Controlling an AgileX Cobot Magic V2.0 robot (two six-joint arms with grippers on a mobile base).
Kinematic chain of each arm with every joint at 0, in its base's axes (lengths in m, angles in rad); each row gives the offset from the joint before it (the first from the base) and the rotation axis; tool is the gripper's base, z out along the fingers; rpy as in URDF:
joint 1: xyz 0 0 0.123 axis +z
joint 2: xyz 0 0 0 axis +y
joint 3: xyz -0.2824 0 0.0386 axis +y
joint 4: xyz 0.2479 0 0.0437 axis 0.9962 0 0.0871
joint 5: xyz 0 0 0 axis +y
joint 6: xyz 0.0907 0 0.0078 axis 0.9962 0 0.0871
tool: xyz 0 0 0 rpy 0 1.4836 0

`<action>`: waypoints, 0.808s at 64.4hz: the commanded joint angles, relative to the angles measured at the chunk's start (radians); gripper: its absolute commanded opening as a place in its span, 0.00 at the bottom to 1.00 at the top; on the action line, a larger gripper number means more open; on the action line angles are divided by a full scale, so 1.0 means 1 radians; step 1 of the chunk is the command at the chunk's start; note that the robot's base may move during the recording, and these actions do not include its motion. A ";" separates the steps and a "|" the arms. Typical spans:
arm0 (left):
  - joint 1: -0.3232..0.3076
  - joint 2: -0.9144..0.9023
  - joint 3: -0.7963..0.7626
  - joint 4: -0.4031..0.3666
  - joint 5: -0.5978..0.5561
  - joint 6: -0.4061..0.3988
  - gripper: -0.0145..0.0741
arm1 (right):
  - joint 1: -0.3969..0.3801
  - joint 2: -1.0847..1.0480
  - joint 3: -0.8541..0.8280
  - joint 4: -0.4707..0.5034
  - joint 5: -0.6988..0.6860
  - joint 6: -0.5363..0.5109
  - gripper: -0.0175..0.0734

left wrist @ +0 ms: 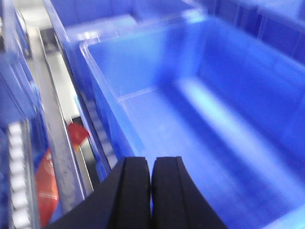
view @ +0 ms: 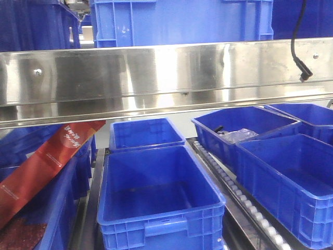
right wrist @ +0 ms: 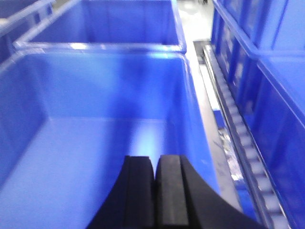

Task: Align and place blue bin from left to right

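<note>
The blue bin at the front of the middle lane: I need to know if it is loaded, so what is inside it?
The blue bin looks empty; its bare floor shows in all views. Its near inside wall is hidden in the front view. Both grippers, left and right, are shut above it.

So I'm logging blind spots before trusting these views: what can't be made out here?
- Front view: neither arm shows; the steel rail cuts off the upper blue bin.
- Left wrist: motion blur smears the bin.
- Right wrist: right gripper and frame edge hide the bin's near wall.
</note>
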 commanded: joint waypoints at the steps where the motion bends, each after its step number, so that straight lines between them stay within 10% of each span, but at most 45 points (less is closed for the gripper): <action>1: 0.005 -0.018 0.036 0.005 -0.028 0.003 0.17 | 0.001 -0.017 -0.002 0.000 -0.015 -0.012 0.11; 28: 0.005 -0.405 0.673 0.010 -0.427 -0.022 0.17 | 0.011 -0.149 0.071 0.000 0.010 -0.015 0.11; 52: 0.005 -0.752 0.962 0.010 -0.508 -0.031 0.17 | 0.011 -0.567 0.712 0.000 -0.317 -0.015 0.11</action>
